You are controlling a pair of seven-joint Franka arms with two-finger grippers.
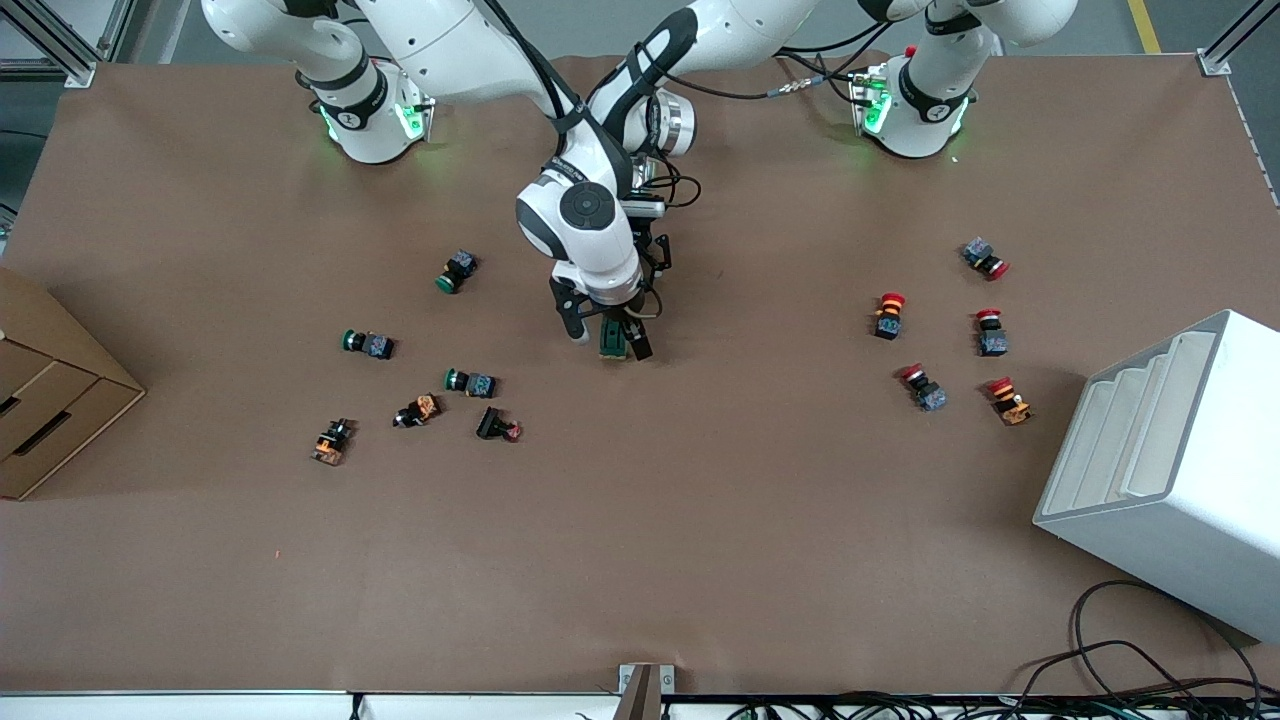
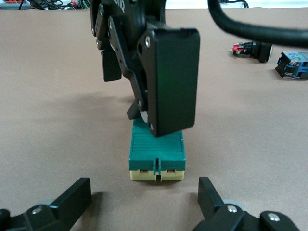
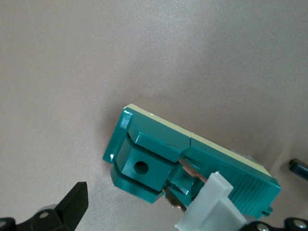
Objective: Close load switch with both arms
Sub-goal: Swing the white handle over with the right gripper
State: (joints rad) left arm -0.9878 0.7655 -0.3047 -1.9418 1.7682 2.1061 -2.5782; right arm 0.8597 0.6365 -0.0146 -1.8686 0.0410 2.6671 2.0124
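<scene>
The load switch point(image 1: 612, 342), a dark green block with a cream base, lies on the brown table near its middle. My right gripper point(image 1: 608, 335) is down over it, open, with a finger on each side. In the right wrist view the switch point(image 3: 159, 163) fills the middle, its white lever point(image 3: 211, 202) stands up at one end, and one fingertip point(image 3: 72, 204) is clear of the block. My left gripper point(image 2: 144, 199) is open and low just short of the switch's cream end point(image 2: 157, 156). This view also shows the right gripper point(image 2: 139, 103) above the block.
Green-capped push buttons point(image 1: 458, 270) point(image 1: 368, 344) point(image 1: 470, 382) and orange and black parts point(image 1: 418, 410) lie toward the right arm's end. Red-capped buttons point(image 1: 888, 315) point(image 1: 990, 332) lie toward the left arm's end. A white rack point(image 1: 1170, 470) and a cardboard box point(image 1: 50, 400) stand at the table's ends.
</scene>
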